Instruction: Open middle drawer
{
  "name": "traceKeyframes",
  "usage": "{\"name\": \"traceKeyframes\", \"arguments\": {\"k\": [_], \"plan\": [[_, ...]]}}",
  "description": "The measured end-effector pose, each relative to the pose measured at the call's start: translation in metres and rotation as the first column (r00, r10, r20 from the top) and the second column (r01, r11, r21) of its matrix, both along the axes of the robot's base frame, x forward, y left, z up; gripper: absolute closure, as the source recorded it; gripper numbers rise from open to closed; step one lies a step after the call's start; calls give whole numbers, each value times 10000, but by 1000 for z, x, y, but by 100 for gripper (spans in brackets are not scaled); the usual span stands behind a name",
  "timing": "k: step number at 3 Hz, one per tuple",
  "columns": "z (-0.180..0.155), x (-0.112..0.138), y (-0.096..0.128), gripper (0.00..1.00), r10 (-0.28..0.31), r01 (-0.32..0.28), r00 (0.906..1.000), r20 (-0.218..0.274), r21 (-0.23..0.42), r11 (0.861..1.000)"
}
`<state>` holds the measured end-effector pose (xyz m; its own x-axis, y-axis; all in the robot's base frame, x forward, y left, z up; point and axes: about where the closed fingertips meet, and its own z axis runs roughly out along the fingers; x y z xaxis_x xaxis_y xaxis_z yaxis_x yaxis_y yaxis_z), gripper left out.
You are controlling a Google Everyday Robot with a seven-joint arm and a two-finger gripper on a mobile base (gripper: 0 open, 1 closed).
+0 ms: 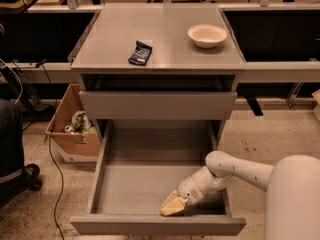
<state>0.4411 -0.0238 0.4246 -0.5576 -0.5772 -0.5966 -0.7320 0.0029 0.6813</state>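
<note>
While the plain grey flat-fronted middle drawer (150, 225) stands pulled far out of the grey metal cabinet (160, 26), its wide, shallow box interior lies open to view, with a bare grey floor and low side walls. Its front panel has no handle and sits nearest the camera, low in the view. Above it, another flat grey drawer front (157, 105) sits closed, just under a dark gap below the cabinet top.

The robot's gripper (170, 208), pale yellow at the tip, is inside the drawer at its front right, low over the floor and close behind the front panel. It is shut. The white arm (235, 169) reaches in over the drawer's right wall from the rounded white robot body (295, 199).

On the cabinet top lie a dark blue snack packet (140, 52), its print too small to read, and, well apart to the right, a round cream bowl (207, 35).

The drawer's left and rear floor is free. An open brown cardboard box (67, 134) stands on the speckled floor just left of the cabinet.
</note>
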Motion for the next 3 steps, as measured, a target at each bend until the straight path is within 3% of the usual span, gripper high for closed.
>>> {"name": "traceKeyframes", "arguments": {"k": [1, 2, 3], "plan": [[0, -7, 0, 100, 76, -76, 9998, -159, 24, 10000], [5, -3, -4, 100, -10, 10, 10000, 5, 36, 10000], [16, 22, -24, 100, -489, 512, 9949, 877, -247, 9984]]}}
